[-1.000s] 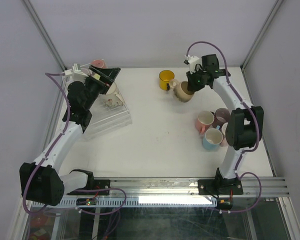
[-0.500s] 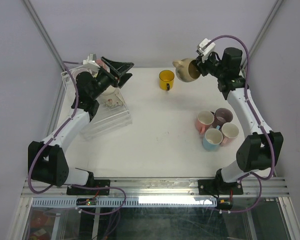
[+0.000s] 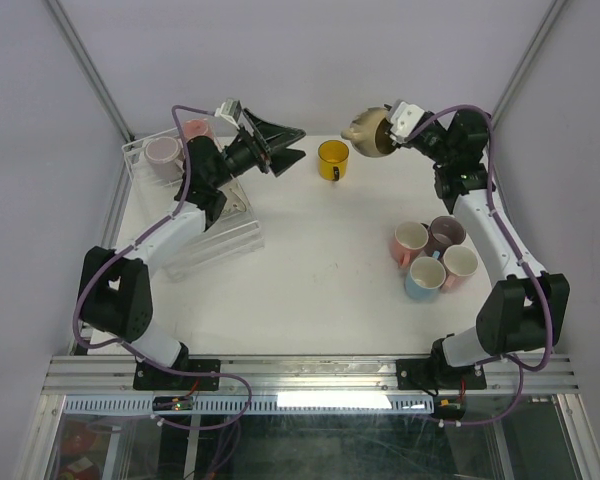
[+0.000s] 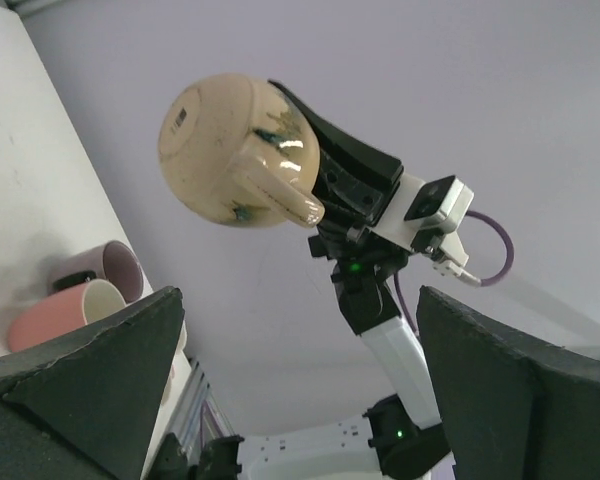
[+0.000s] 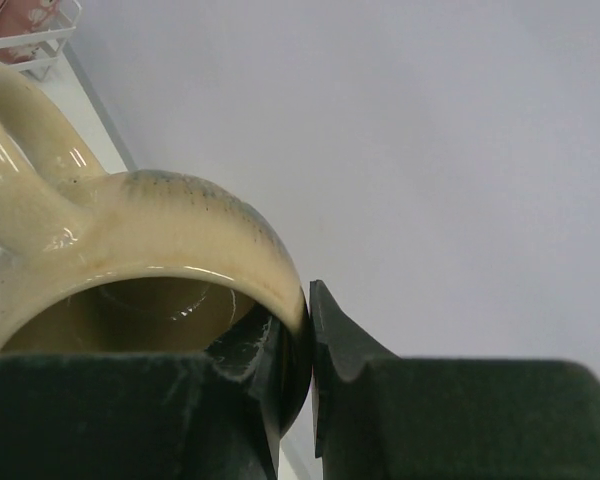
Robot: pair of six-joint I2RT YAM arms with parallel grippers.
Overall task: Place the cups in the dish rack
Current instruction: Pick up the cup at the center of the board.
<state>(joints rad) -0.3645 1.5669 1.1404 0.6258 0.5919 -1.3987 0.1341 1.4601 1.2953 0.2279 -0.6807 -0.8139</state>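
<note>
Offering the beige mug (image 3: 370,138) for handover, I judge.
My right gripper (image 3: 388,133) pinches its rim; left gripper (image 3: 300,143) gapes empty, nearer the dish rack (image 3: 230,243).

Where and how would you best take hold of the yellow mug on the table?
Grip the yellow mug by its rim from straight above, one jaw inside, one outside. It stands upright, mouth up, handle on the near side, so the far rim looks best.
</note>
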